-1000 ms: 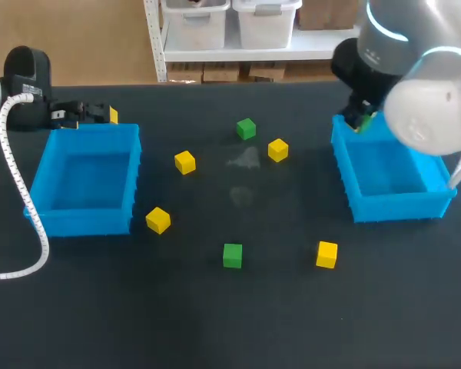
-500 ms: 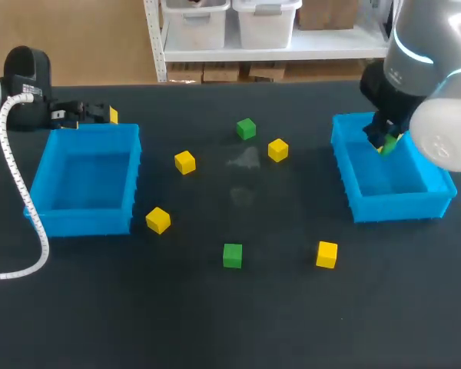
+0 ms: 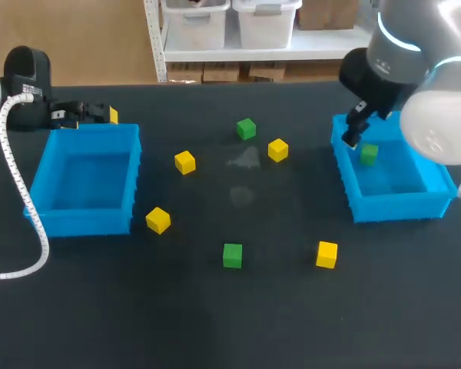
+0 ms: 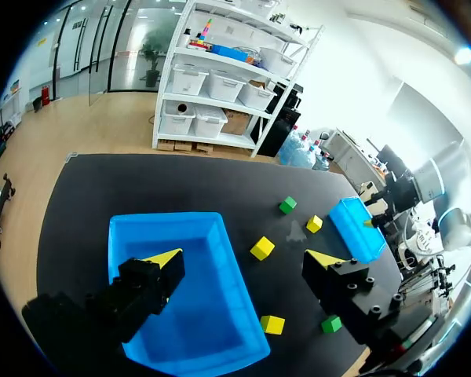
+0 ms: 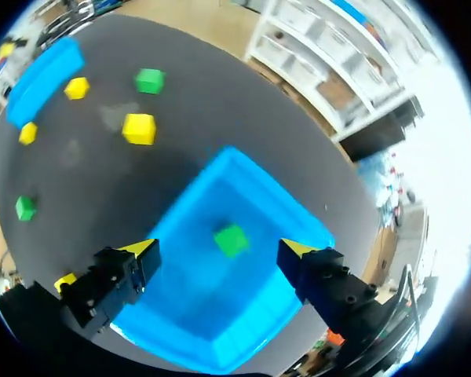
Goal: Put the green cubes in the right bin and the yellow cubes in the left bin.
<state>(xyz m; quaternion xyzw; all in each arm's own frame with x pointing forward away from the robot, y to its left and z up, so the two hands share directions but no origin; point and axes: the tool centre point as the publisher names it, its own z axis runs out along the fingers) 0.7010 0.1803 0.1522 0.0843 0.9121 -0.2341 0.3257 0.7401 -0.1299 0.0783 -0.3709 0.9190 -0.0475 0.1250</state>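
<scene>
Gaping right end effector (image 5: 220, 250) — green cube (image 5: 231, 239) in boxy bin (image 3: 392, 207)

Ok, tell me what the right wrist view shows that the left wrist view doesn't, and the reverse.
Only the right wrist view: the green cube lying inside the right bin, ahead of the open right gripper. Only the left wrist view: the open left gripper and the inside of the left bin. Both: the two bins, with loose yellow cubes and green cubes on the table between them.
</scene>
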